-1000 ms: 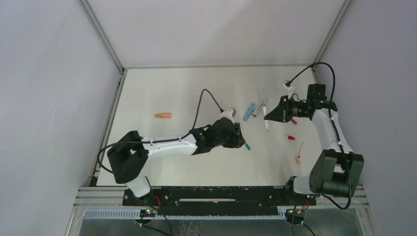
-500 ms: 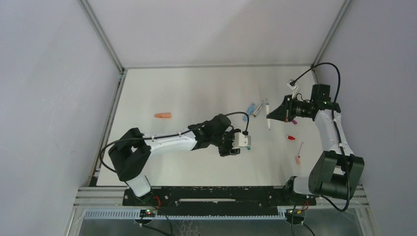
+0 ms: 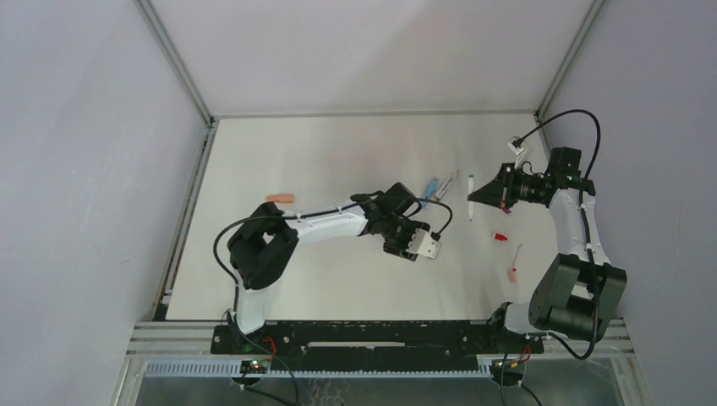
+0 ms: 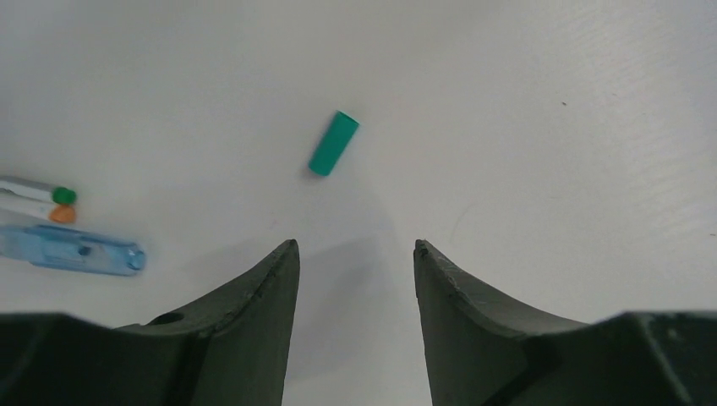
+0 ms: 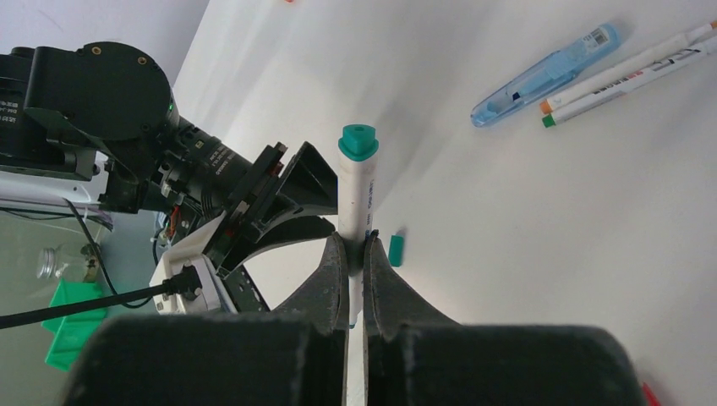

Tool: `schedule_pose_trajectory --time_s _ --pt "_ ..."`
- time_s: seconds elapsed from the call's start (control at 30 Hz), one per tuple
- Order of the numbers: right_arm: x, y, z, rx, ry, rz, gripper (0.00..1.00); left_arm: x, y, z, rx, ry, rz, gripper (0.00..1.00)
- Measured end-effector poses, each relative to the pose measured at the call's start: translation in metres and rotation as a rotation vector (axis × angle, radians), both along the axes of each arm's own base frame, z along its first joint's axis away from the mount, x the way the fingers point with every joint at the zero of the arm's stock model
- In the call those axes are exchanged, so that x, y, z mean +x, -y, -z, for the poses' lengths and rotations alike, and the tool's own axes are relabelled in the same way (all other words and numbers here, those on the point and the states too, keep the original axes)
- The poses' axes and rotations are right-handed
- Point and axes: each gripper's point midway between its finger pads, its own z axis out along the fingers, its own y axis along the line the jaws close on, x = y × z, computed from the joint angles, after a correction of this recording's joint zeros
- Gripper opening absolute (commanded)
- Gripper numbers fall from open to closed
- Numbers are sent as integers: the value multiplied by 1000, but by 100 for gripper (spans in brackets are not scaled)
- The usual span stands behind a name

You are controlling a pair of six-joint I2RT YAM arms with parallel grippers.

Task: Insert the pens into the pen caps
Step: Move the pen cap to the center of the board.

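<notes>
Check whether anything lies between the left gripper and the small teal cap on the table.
Nothing visible does. The short teal plastic cap lies alone on the white table just ahead of the open left gripper. The translucent light blue tube and two white pens lie off to the side, clear of that path.

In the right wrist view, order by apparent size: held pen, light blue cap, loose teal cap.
1. Held pen: largest; the pen is nearer the camera.
2. Light blue cap: smaller.
3. Loose teal cap: smallest.
</notes>
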Motion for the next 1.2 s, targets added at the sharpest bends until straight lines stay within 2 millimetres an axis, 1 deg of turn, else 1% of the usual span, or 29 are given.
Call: schedule_pose_trajectory --time_s 0.1,0.2,0.43,0.6,0.83,1.0,1.2 --pt "1 1 1 5 -6 3 0 4 9 -2 8 16 24 54" --pt "1 2 2 6 -7 4 0 6 15 1 36 24 44 48" --pt "2 7 0 17 -4 20 0 6 27 14 116 33 62 46" --pt "2 10 -1 19 -3 31 0 6 31 20 155 50 62 45" --pt "2 10 -1 24 -1 31 0 14 37 27 188 79 51 44" --pt "2 11 -1 24 -1 31 0 19 42 27 197 96 45 42" --pt "2 13 -2 25 0 37 0 13 46 29 220 118 58 37"
